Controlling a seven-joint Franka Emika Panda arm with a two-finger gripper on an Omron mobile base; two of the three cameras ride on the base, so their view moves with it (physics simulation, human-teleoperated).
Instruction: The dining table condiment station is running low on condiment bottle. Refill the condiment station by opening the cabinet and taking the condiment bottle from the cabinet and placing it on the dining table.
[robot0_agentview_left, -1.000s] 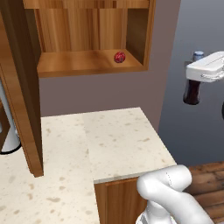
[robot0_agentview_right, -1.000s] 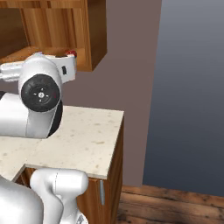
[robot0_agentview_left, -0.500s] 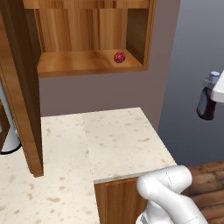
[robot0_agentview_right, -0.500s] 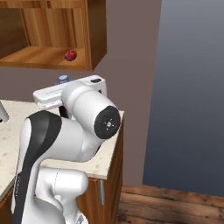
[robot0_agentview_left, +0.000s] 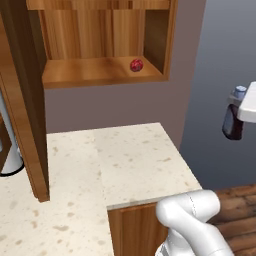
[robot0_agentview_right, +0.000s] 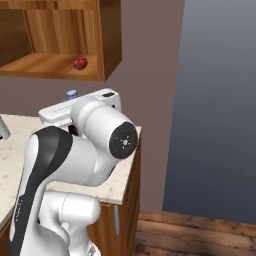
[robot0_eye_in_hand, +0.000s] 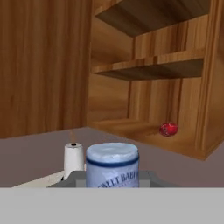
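My gripper (robot0_agentview_left: 234, 119) is shut on the condiment bottle (robot0_agentview_left: 232, 124), a small dark bottle with a pale blue-grey cap (robot0_agentview_left: 240, 92), held upright in the air to the right of the worktop's end. The hand view looks over the bottle's cap (robot0_eye_in_hand: 113, 157) from close behind. Just the cap (robot0_agentview_right: 72, 94) peeks above my arm in the right base view. The cabinet (robot0_agentview_left: 100, 75) hangs open on the wall, its door (robot0_agentview_left: 22, 100) swung out to the left. The dining table is out of view.
A small red round thing (robot0_agentview_left: 136, 65) lies on the cabinet's lower shelf. The beige speckled worktop (robot0_agentview_left: 125, 160) ends at a corner over a wooden base cupboard (robot0_agentview_left: 132, 230). A white roll (robot0_eye_in_hand: 73, 158) stands on the worktop. Right of it are a grey-blue wall and wood floor (robot0_agentview_right: 200, 235).
The arm has swung right and a little down, carrying the bottle away from the cabinet and past the worktop's end. The grip has stayed the same.
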